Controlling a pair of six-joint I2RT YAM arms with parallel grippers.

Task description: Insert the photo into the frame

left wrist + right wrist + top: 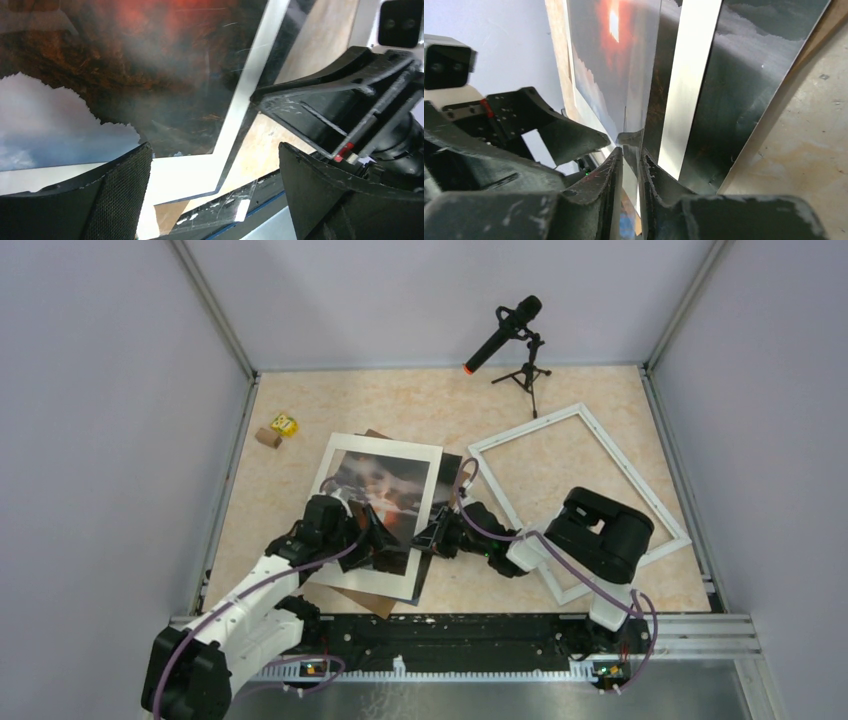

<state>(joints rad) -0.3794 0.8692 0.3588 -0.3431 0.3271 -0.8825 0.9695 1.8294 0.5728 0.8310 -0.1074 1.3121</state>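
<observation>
R gripper (630, 150) is pinching a thin glossy sheet (636, 75) edge (can't tell which layer), photo (385, 475) lying just ahead under white mat (385, 443), L gripper (215, 155) hovering wide open opposite, frame (525, 428) lying behind.

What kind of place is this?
Probably a robot lab booth, not a house: plain grey walls box in the table, two robot arms are bolted to a metal rail, and a microphone stands on a tripod.
</observation>
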